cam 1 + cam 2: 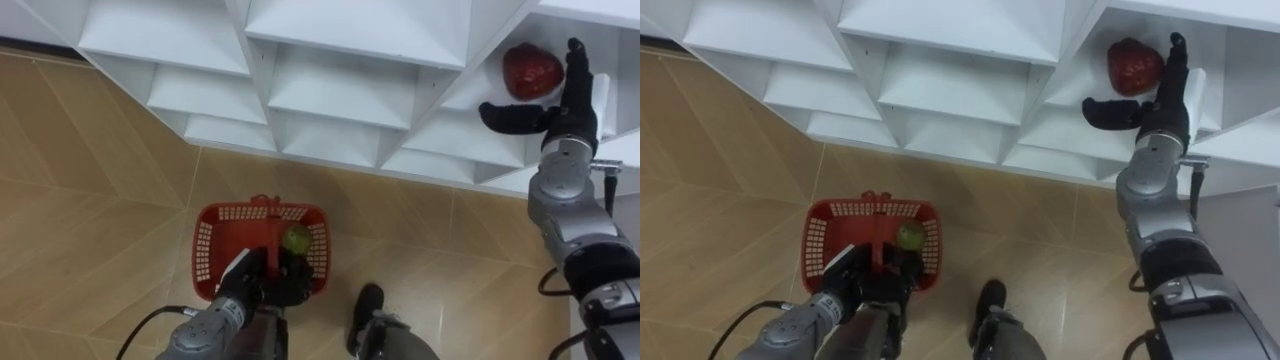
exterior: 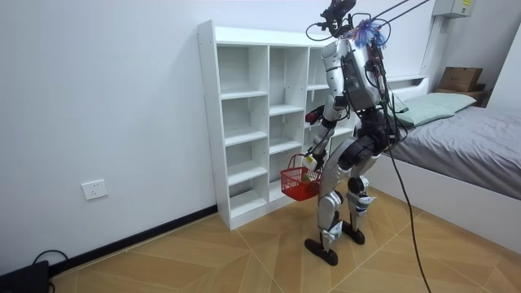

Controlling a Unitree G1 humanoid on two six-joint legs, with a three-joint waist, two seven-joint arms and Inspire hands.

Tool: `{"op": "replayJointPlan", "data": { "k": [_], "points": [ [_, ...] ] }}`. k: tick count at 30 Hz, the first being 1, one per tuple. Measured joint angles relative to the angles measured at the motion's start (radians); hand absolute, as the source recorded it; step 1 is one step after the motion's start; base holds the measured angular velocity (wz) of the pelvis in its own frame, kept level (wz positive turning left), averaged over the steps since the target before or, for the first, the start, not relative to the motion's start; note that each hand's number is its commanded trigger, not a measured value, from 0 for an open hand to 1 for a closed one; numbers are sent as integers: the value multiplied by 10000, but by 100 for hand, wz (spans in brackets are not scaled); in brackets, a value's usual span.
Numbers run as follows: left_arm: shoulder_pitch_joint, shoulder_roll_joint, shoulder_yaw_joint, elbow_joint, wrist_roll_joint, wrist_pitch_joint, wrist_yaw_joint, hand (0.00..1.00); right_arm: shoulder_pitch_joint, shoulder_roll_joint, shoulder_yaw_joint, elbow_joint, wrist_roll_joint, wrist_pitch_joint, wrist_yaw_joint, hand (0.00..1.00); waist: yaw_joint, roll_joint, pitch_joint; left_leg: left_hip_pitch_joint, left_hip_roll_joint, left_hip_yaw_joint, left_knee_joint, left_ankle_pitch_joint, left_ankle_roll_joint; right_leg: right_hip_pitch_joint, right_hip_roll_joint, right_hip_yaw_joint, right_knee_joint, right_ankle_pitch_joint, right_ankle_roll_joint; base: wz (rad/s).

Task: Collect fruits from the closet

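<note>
A dark red fruit [image 1: 531, 70] lies on a white closet shelf [image 1: 470, 95] at the upper right. My right hand [image 1: 565, 105] is open right beside it, fingers straight along its right side and thumb stretched out below it, not closed on it. My left hand [image 1: 262, 280] is shut on the handle of a red basket [image 1: 212, 250] that hangs low above the floor. A green fruit [image 1: 296, 238] lies in the basket. In the room view I stand facing the closet [image 2: 260, 122] with the red basket [image 2: 297, 181] at my left side.
The white closet has many open compartments, several of them bare [image 1: 330, 90]. Wooden floor [image 1: 90, 200] lies below. In the room view a bed [image 2: 464, 155] stands behind me on the room view's right.
</note>
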Motion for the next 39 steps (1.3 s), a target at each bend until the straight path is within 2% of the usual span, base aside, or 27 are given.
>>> {"op": "replayJointPlan", "data": {
  "k": [12, 23, 24, 25, 26, 27, 39],
  "points": [
    [-72, -101, -10, -5, 16, 54, 10, 100, -237, -10, 7, -34, -796, 75, 67, 0, 255, 90, -12, -47, -5, 13, 23, 1, 0, -61, 5, 28, 30, 7, -9, 0],
    [-59, -106, -7, -11, 16, 54, 10, 100, -265, -11, 4, -37, -796, 75, 67, 0, 257, 122, -16, -47, -2, 13, 23, 2, 0, -61, 6, 25, 29, 7, -9, 0],
    [-59, -106, -8, -12, 16, 54, 10, 100, -265, -11, 4, -37, -795, 75, 67, 11, 261, 130, -19, -46, -2, 13, 23, 2, 0, -61, 6, 26, 29, 7, -9, 0],
    [-57, -106, -8, -12, 16, 54, 10, 100, -265, -11, 4, -37, -794, 75, 67, 42, 263, 136, -22, -46, -2, 13, 23, 2, 0, -61, 6, 25, 29, 7, -9, 0],
    [-56, -106, -6, -12, 16, 54, 10, 100, -265, -11, 3, -37, -798, 75, 67, 64, 266, 136, -22, -45, -2, 13, 23, 2, 0, -61, 6, 27, 31, 7, -9, 0],
    [-56, -107, -8, -12, 16, 54, 10, 100, -265, -11, 3, -37, -796, 75, 67, 100, 266, 142, -24, -45, -2, 13, 23, 2, -1, -61, 7, 26, 31, 7, -9, 0],
    [-64, -116, -9, -12, 15, 54, 2, 100, -338, -53, -15, -40, -1108, 74, -145, 100, 260, 143, -24, -35, -2, 13, 42, 6, -5, -59, 3, 32, 68, 8, -11, 0]
  ]
}}
